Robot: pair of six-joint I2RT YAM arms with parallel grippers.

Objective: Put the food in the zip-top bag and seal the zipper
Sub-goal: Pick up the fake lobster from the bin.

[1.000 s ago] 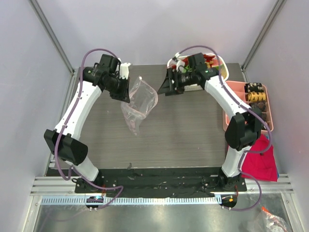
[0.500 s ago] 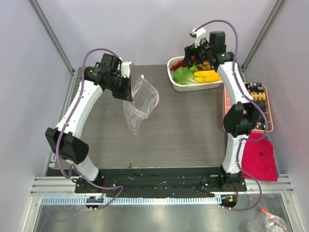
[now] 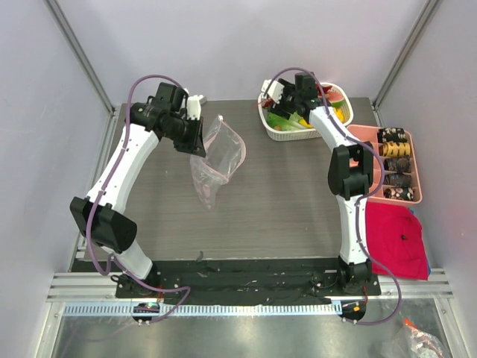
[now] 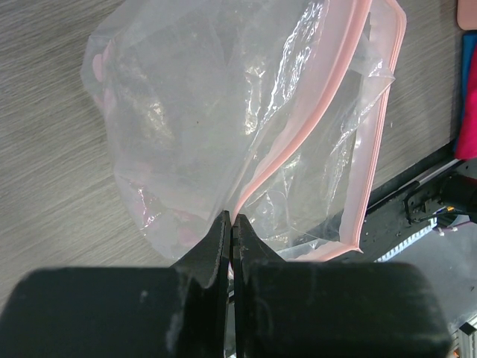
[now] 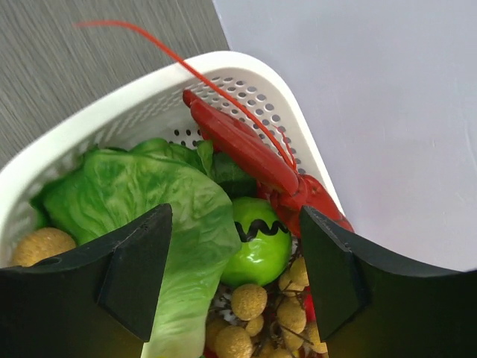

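1. Nearest, right of and well short of the white basket [image 3: 277,135], a red cloth [image 3: 399,242] lies at the table [image 3: 283,201] edge. Beyond it the pink tray [image 3: 358,133] sits just beside the basket's right end.
2. Well left of the basket, the left gripper [image 3: 195,139] holds the zip-top bag [image 3: 216,160] up by its mouth. Arm and bag stand as they did a second ago.
3. The left wrist view adds what the top view hides: the left fingers are pressed together on the bag's rim, right at the pink zipper [image 4: 287,142], and the mouth gapes. No food shows clearly inside.
4. The right gripper [image 3: 287,101] has changed most. Half a second ago it was raised behind the basket, leaving the basket open to view. Now it hangs over the basket and covers much of it.
5. Only the right wrist view shows the right fingers: spread wide, gripping nothing. Below them in the basket lie a lettuce leaf [image 5: 149,194], a green round fruit [image 5: 261,239], a long red toy [image 5: 246,149] with a thin feeler, and a brown berry cluster [image 5: 276,313].
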